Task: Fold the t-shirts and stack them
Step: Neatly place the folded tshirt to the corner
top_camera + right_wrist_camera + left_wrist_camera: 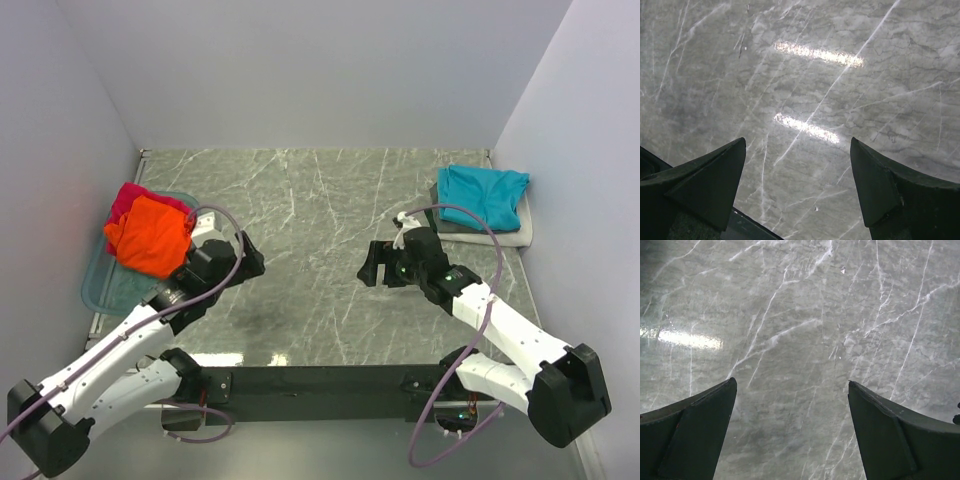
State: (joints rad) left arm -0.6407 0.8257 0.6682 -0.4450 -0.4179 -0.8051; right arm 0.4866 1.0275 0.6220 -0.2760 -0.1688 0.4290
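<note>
A folded teal t-shirt [484, 192] tops a small stack at the back right, with a dark grey layer and a white t-shirt [512, 237] showing under it. At the left, a crumpled orange t-shirt [148, 236] lies over a magenta-red one [127, 199] in a clear bluish tub [99, 288]. My left gripper [250, 262] [791, 384] hangs open over bare marble, just right of the tub. My right gripper [372, 268] [798, 141] is open too, over the table's middle, left and nearer than the stack. Neither holds anything.
The grey marble tabletop [310, 210] is boxed in by white walls at the back and on both sides. The black base rail [320, 380] of the arms runs along the near edge. Purple cables loop off both arms.
</note>
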